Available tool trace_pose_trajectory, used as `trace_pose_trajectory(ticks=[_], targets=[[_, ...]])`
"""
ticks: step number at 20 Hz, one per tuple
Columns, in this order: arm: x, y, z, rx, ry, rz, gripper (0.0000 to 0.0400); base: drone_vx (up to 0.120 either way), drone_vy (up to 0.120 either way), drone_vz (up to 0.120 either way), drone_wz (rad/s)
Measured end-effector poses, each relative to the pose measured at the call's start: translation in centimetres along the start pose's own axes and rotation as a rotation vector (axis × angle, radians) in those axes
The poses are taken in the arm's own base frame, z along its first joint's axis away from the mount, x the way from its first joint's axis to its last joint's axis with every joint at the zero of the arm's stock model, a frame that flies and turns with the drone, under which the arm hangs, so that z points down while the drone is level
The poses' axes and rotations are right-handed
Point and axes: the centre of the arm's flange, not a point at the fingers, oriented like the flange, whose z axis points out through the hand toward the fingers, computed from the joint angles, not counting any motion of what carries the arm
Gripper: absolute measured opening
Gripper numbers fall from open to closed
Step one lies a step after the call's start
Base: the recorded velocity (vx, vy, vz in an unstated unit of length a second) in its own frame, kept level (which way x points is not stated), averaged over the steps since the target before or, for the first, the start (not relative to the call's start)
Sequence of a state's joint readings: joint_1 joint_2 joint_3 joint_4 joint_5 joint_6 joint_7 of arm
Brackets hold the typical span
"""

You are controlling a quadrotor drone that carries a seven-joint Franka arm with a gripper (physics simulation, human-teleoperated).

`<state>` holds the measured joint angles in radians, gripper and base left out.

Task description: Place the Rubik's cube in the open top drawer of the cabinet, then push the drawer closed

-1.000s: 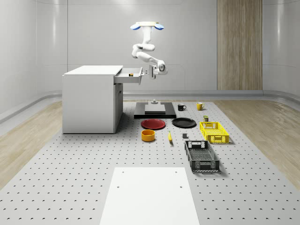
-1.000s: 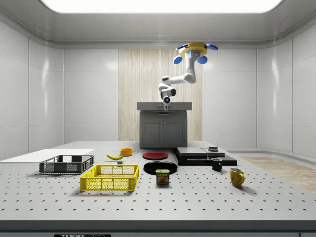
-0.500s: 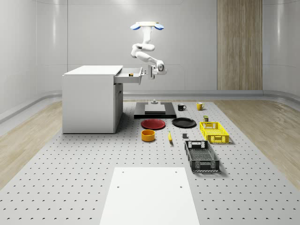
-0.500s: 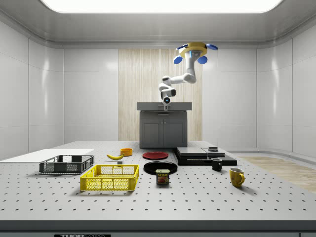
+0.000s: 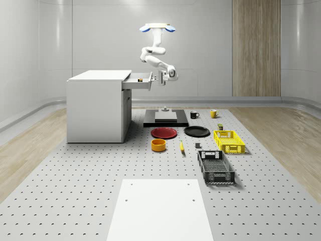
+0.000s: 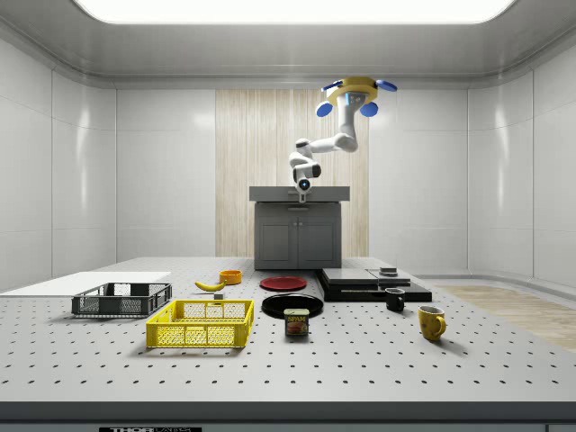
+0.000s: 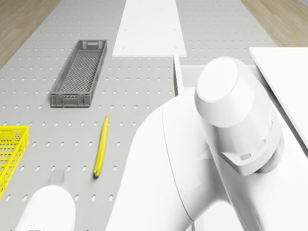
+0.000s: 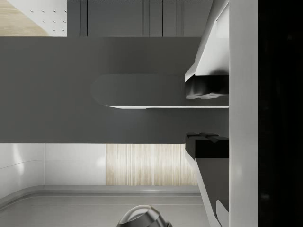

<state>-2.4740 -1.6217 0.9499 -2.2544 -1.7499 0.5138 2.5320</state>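
Drone [image 5: 157, 27]: flat pale-yellow disc body, blue rounded rotor pods at its edges. Arm [image 5: 153, 54] below the drone: glossy white rounded segments, dark joint seams, a blue-lit round cap [image 6: 304, 184] at the wrist. Gripper [image 5: 155, 78] white.

My arm [image 5: 153, 52] white, rotors blue. Cabinet [image 5: 98, 108] pale grey; drawer front [image 8: 71, 90] dark grey. Cube [image 5: 140, 79] in drawer, possibly yellow-topped. Yellow crate [image 5: 228, 141], grey crate [image 5: 215, 167], red plate [image 5: 164, 132], black plate [image 5: 196, 131]. Tabletop [image 5: 75, 191] grey, dotted with holes.

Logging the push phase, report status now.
Drone hovering beside cabinet. Gripper at open top drawer front. Rubik's cube inside drawer.
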Motion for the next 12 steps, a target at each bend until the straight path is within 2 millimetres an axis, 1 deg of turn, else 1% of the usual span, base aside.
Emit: trace_pose_trajectory(ticks=[4,9,10,12], targets=[[-0.3,-0.3,0.0,0.000,0.000,0.000,0.0105,0.000,0.000,0.000,0.000],[-0.3,-0.6,1.1,0.001,0.001,0.016,0.0104,0.000,0.000,0.000,0.000],[-0.8,-0.4,1.3,0.000,0.002,0.039,0.0104,0.000,0.000,0.000,0.000],[-0.7,-0.4,1.7,0.000,0.002,0.028,0.0104,0.000,0.000,0.000,0.000]])
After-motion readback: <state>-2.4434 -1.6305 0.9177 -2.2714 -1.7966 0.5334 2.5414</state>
